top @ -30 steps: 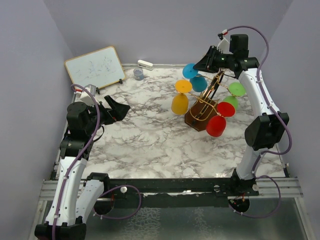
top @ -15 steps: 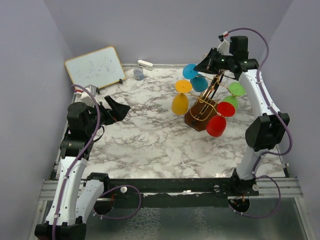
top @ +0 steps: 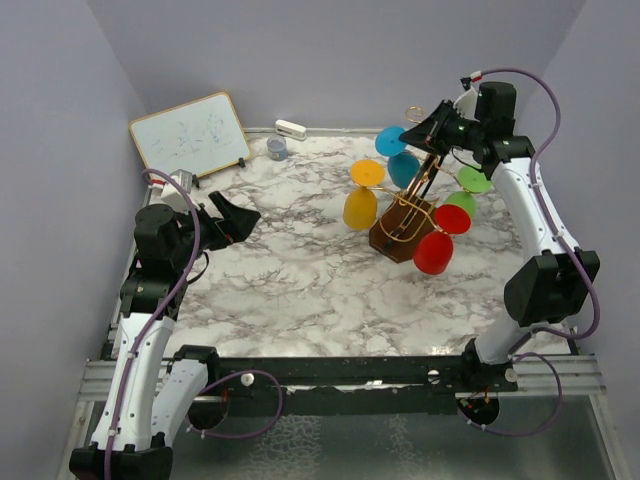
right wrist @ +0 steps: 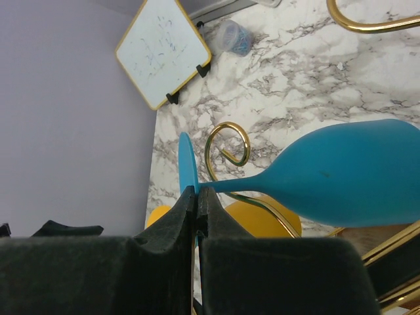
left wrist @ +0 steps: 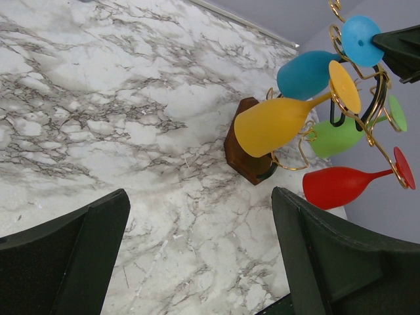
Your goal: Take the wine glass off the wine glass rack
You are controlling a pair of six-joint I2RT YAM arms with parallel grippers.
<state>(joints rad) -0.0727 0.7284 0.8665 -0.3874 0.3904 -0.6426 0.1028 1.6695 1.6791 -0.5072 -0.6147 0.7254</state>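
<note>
Marble table (top: 300,280): spans most of the top view.

Right arm (top: 535,210): reaches in from the right edge, wrist high over the rack's far side.

Left arm (top: 150,300): at the left edge, well apart from rack and glasses. Left gripper (left wrist: 198,197): fingers spread wide, nothing between them, bare marble below, rack ahead to the right.

Whiteboard (top: 190,140): propped at the far left corner.

Wine glass rack (top: 392,240): upright, right of centre, dark wooden base on the marble, gold curled wires rising above the glasses.

Blue wine glass (right wrist: 341,170): at the rack's far upper side, hanging upside down. Foot toward the right gripper (right wrist: 197,190), bowl down.
- Gripper fingertips pressed together on the rim of the foot disc, clamped on it edge-on.
- Stem runs just under a gold curl (right wrist: 226,144); cannot tell whether touching or hooked.

Other glasses on the rack:
- Yellow glass (top: 360,208): left side, bowl down.
- Red glass (top: 433,252): near right side, just beside the base.
- Green glass (top: 462,203): right side, below the right arm's wrist.

Small clear cup with blue contents: far edge, just right of the whiteboard.

Small white object (top: 290,128): against the back wall, beside the cup; too small to identify.
</note>
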